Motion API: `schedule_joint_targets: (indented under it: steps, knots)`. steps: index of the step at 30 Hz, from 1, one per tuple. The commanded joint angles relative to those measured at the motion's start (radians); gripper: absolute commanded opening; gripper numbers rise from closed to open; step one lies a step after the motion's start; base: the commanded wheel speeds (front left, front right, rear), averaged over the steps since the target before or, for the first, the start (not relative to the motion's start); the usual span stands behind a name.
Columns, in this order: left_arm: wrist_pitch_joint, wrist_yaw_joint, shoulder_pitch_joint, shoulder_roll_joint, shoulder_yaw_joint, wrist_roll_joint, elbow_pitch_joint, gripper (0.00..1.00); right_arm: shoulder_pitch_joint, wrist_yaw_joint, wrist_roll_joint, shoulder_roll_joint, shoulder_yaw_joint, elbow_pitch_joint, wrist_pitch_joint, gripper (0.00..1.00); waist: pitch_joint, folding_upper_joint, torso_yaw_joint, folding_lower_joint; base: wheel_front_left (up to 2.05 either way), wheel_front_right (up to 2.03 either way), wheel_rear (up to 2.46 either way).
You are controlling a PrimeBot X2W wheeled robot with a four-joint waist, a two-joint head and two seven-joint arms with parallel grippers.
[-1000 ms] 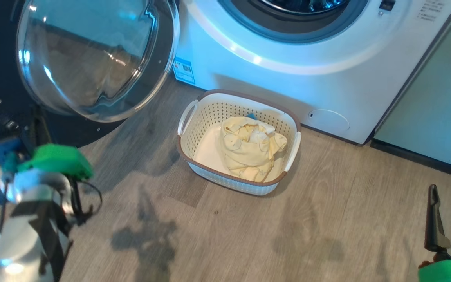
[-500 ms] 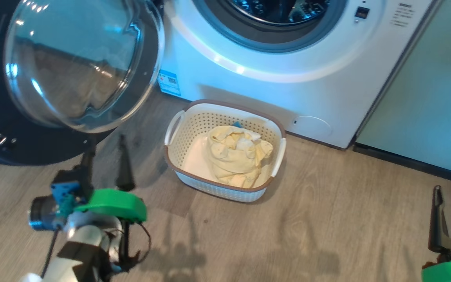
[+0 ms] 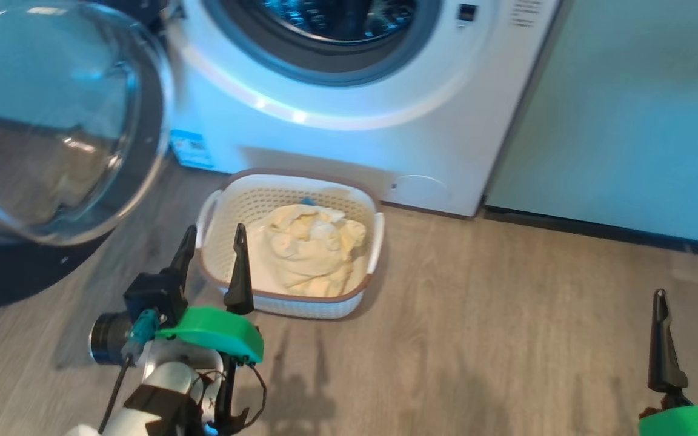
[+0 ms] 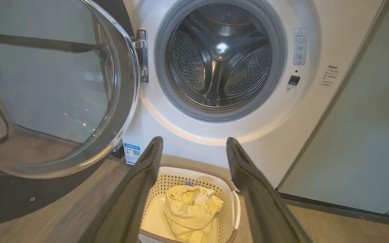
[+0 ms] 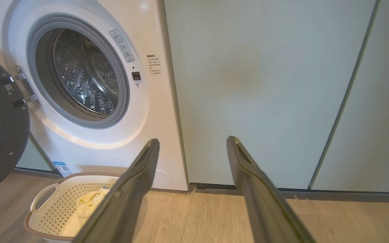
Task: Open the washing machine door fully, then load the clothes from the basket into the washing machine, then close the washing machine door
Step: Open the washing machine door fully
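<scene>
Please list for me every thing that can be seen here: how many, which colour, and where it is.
washing machine: one, white, at the back
drum: one, shiny steel, inside the machine, no laundry seen in it
door: one, black rim with clear glass, swung open on the machine's left
sticker: one, blue, machine's lower left corner
basket: one, cream with brown rim, on the floor before the machine
clothes: one heap, pale yellow, in the basket
cloth piece: one, blue, at the heap's far edge
cabinet panels: at least two, pale green, right of the machine
floor: grey-brown wood look
left fingers: two, dark, open, by the basket's near left corner, holding nothing
right fingers: two, dark, open, lower right, holding nothing
</scene>
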State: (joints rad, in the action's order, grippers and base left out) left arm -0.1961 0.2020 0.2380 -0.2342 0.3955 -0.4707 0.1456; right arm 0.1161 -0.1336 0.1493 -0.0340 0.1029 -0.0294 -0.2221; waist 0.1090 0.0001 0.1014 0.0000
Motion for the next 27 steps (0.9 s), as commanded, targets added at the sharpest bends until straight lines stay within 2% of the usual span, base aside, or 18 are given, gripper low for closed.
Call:
schedule_joint_targets:
  steps: [1, 5, 12, 27]
  knots:
    - [-0.005, 0.0, 0.024, -0.017, -0.035, -0.002, -0.021, 1.0, -0.03, 0.003, -0.007, -0.016, -0.022, -0.028, -0.015, 1.0, -0.006, -0.0001, -0.038, 0.0, 0.0, 0.0, 0.0]
    - [-0.003, 0.001, 0.026, -0.014, -0.022, 0.002, -0.004, 1.0, -0.027, 0.003, -0.006, -0.016, -0.025, -0.034, -0.02, 1.0, -0.002, -0.0001, -0.091, 0.0, 0.0, 0.0, 0.0]
    - [-0.009, 0.014, 0.024, -0.014, -0.024, 0.003, 0.007, 1.0, -0.029, 0.003, -0.008, -0.016, -0.03, -0.042, -0.023, 1.0, -0.001, -0.0001, -0.143, 0.0, 0.0, 0.0, 0.0]
    - [-0.008, 0.037, 0.019, -0.022, -0.022, 0.005, 0.015, 1.0, -0.025, 0.003, 0.001, -0.016, -0.029, -0.031, -0.029, 1.0, -0.011, -0.0001, -0.161, 0.0, 0.0, 0.0, 0.0]
